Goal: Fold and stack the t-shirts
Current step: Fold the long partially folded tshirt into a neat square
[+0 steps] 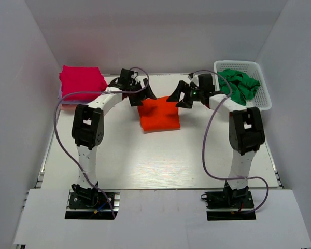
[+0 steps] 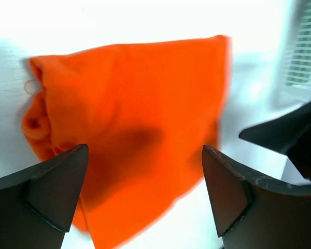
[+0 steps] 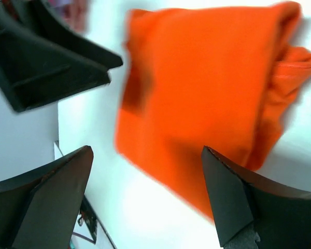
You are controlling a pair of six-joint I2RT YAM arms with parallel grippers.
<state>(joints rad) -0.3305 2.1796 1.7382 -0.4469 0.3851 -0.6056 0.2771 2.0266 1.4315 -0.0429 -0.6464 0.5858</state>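
Observation:
The bright orange-red t-shirt (image 1: 158,115) lies folded into a rectangle on the table's far middle; it fills the left wrist view (image 2: 140,119) and the right wrist view (image 3: 202,93). My left gripper (image 1: 141,96) is open and empty, above the shirt's far left corner. My right gripper (image 1: 179,98) is open and empty, above its far right corner. A folded magenta t-shirt (image 1: 82,83) lies on a pale one at the far left. Green t-shirts (image 1: 240,85) fill the basket.
A white mesh basket (image 1: 264,96) stands at the far right corner and shows in the left wrist view (image 2: 303,52). White walls enclose the table on three sides. The left gripper's fingers (image 3: 57,62) show in the right wrist view.

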